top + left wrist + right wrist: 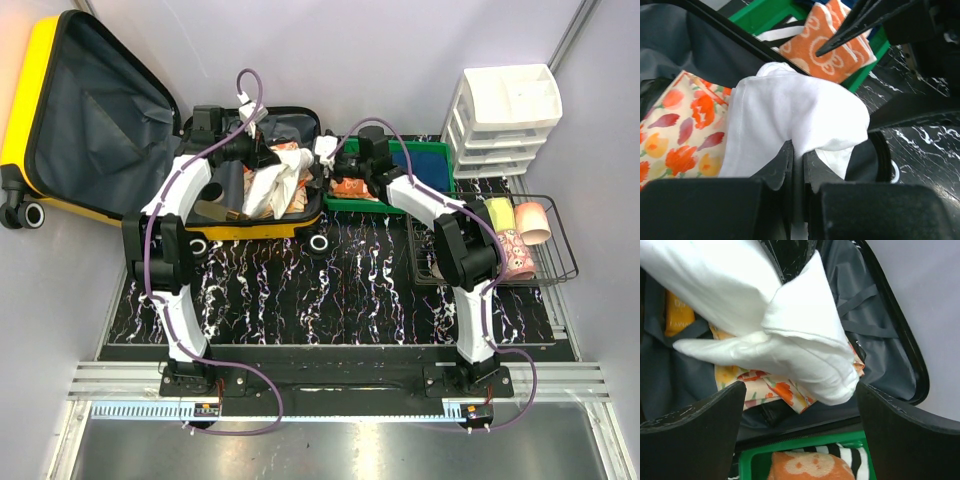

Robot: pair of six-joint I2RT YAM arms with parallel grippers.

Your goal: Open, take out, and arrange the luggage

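White cloth [800, 110] clenched in left gripper [799, 160] over open luggage [90, 120]
The luggage lies at the table's [350, 270] far left; the right gripper [800, 385] gapes beside the cloth, apparently ready to share the lift.

Pale lilac walls [400, 60], black marbled tabletop [350, 290], white drawer unit [505, 120], possibly plastic

I count two of my own: the left end effector [797, 150] and the right end effector [800, 390]. One yellow suitcase [28, 110], one green tray [432, 160], one white drawer unit [505, 115], one wire basket [562, 240]. The basket holds cups. There are at least four cloths: one white cloth [790, 115], one floral cloth [675, 135], one orange patterned cloth [832, 45] and one black-and-white striped cloth.
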